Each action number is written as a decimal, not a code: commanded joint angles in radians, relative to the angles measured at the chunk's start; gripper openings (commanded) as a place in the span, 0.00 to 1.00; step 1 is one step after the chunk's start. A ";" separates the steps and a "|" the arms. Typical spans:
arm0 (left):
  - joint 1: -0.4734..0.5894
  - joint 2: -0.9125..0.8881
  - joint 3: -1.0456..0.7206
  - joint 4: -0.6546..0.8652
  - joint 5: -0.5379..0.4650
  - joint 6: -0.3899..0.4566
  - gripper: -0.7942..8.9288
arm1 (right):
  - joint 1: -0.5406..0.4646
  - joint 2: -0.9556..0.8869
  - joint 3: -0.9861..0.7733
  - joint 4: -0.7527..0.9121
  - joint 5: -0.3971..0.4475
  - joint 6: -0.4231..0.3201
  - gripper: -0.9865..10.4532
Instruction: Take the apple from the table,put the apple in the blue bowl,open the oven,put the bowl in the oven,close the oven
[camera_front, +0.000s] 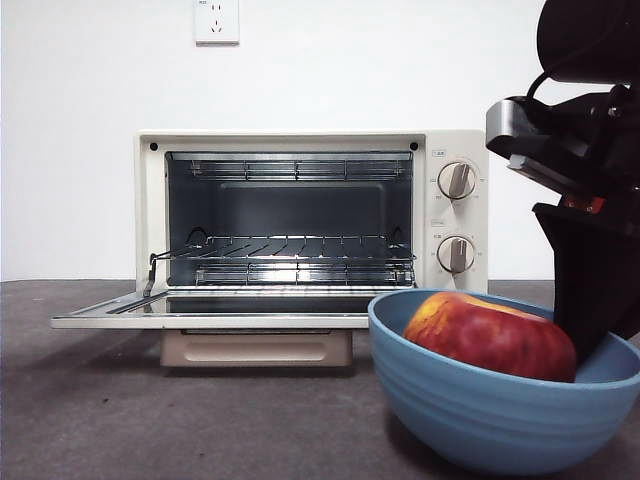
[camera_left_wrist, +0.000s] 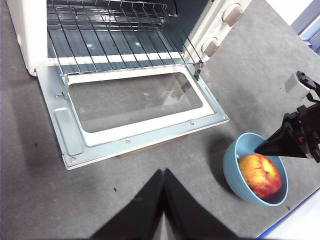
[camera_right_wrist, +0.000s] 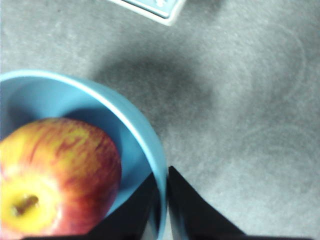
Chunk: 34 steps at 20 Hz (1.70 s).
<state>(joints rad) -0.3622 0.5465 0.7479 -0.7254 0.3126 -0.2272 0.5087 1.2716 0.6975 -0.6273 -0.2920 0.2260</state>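
The blue bowl (camera_front: 480, 415) (camera_left_wrist: 233, 162) (camera_right_wrist: 142, 131) stands on the table (camera_front: 100, 420) in front of the oven's right end. The dark red apple (camera_front: 490, 338) (camera_left_wrist: 260, 175) (camera_right_wrist: 60, 170) lies inside it, stem hollow up. My right gripper (camera_right_wrist: 161, 197) (camera_front: 592, 300) (camera_left_wrist: 282, 144) reaches down at the bowl's right side, shut on its rim with one jaw inside and one outside. The cream oven (camera_front: 455, 140) (camera_left_wrist: 22, 35) is open, its glass door (camera_front: 200, 320) (camera_left_wrist: 140, 135) folded down flat. My left gripper (camera_left_wrist: 163, 181) is shut on nothing, hovering over the table before the door.
A wire rack (camera_front: 290, 250) sits inside the oven cavity. Two round knobs (camera_front: 457, 181) are on the oven's right panel. A wall socket (camera_front: 217, 20) is on the white wall behind. The table's edge (camera_left_wrist: 295, 212) runs close beside the bowl.
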 joint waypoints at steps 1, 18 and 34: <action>-0.002 0.002 0.008 0.011 0.001 0.001 0.09 | 0.007 -0.001 0.011 -0.003 -0.031 0.049 0.09; -0.002 0.010 0.008 0.011 0.001 0.037 0.09 | 0.085 0.336 0.649 -0.064 0.143 0.357 0.09; -0.002 0.010 0.008 0.006 0.001 0.077 0.09 | 0.074 0.595 0.832 0.051 0.249 0.718 0.09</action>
<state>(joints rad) -0.3622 0.5503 0.7479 -0.7269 0.3126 -0.1665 0.5758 1.8423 1.5028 -0.5896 -0.0486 0.9154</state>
